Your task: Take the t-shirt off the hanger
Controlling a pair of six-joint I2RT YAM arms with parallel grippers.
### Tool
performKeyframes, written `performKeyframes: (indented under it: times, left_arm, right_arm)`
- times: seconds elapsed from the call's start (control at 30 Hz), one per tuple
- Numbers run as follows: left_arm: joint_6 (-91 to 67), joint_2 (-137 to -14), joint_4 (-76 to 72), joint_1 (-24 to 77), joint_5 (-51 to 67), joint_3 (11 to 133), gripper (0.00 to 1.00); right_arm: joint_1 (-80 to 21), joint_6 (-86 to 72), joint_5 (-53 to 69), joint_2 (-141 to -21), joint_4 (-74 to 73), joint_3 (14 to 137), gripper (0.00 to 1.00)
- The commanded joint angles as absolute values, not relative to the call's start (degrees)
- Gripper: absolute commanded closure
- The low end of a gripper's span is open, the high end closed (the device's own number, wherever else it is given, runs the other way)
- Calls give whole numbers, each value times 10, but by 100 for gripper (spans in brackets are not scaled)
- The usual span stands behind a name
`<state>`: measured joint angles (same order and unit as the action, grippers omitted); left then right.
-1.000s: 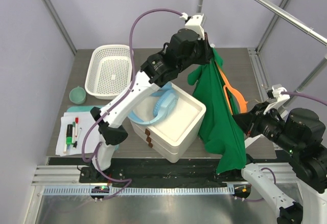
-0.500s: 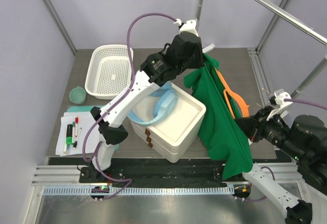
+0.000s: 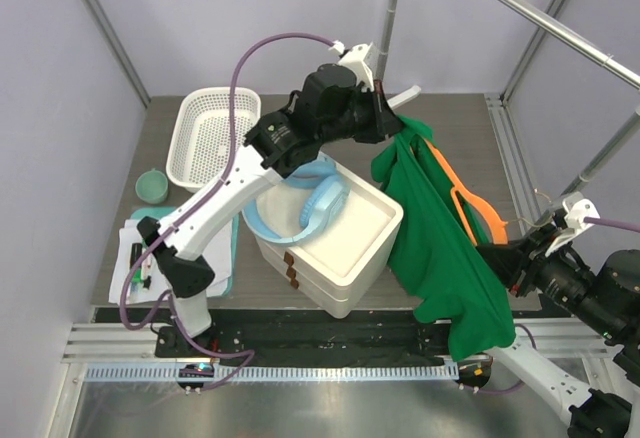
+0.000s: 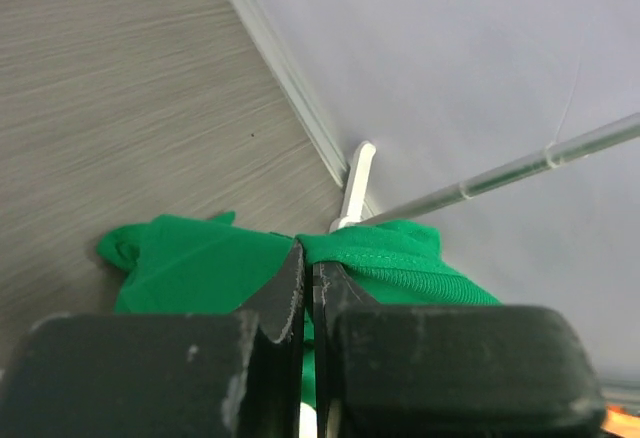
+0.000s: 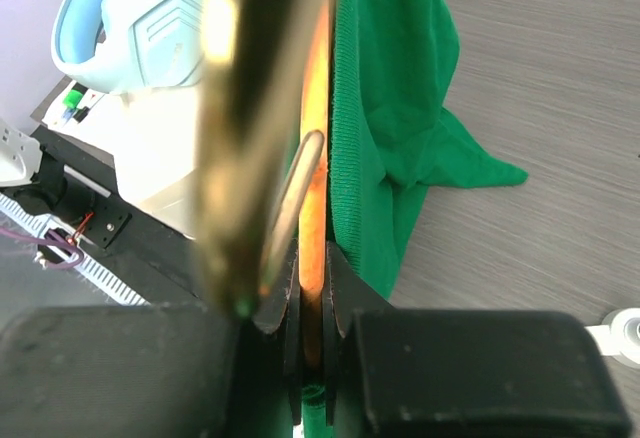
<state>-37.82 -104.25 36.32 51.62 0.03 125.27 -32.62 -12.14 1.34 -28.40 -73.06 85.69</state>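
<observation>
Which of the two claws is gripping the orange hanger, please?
The right claw, shut on the orange hanger beside the cloth; the left claw instead pinches the green t-shirt.

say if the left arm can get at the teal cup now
Probably not yet: the left pincer is shut on the t-shirt, held up far from the cup; it would need to let go first.

The t-shirt (image 3: 435,248) hangs just right of the box (image 3: 340,280), with the hanger (image 3: 481,202) at its right.
</observation>
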Motion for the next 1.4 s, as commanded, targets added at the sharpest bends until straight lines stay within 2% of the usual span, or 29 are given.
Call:
performKeyframes:
  times: [0.0, 0.07, 0.1, 0.2, 0.27, 0.4, 0.53, 0.57, 0.7, 0.87, 1.0, 1.1, 1.17, 1.3, 1.37]
  left_arm:
    - [-442, -974, 348, 480, -184, 1254, 100]
    - [-474, -952, 329, 501, -200, 1220, 100]
    - [-469, -936, 269, 511, -196, 1201, 100]
    - [-393, -888, 105, 552, -134, 1123, 100]
    - [-364, -891, 88, 569, -115, 1136, 100]
    - [-370, -974, 185, 574, -181, 1276, 100]
    - [-350, -1141, 370, 570, -293, 1594, 100]
    - [-345, -1175, 374, 565, -301, 1608, 100]
    - [-384, -1144, 327, 529, -285, 1470, 100]
    - [-363, -1212, 383, 512, -296, 1534, 100]
    - [-372, -1186, 366, 499, -306, 1477, 100]
    - [-417, -1201, 430, 470, -303, 1507, 100]
    - [-411, -1197, 416, 461, -289, 1499, 100]
    - [-379, -1151, 253, 461, -77, 1387, 100]
    - [-374, -1151, 245, 471, -69, 1374, 100]
  right_arm:
    - [-342, -110, 9, -271, -785, 898, 99]
    - [-347, -116, -23, -275, -785, 901, 99]
    - [-348, -117, -25, -277, -785, 903, 99]
    - [-347, -122, -38, -292, -786, 896, 99]
    - [-348, -126, -35, -301, -783, 890, 99]
    - [-347, -120, 13, -314, -780, 874, 99]
    - [-348, -117, 33, -318, -779, 867, 99]
    - [-348, -118, 31, -316, -780, 870, 99]
    - [-348, -117, 70, -317, -776, 896, 99]
    - [-348, -109, 70, -324, -766, 937, 99]
    - [-348, -105, 50, -312, -770, 954, 99]
    - [-348, -105, 56, -300, -771, 949, 99]
    - [-348, -108, 62, -293, -773, 936, 99]
    - [-348, -113, 13, -298, -773, 903, 99]
    - [-348, -113, 3, -301, -769, 912, 99]
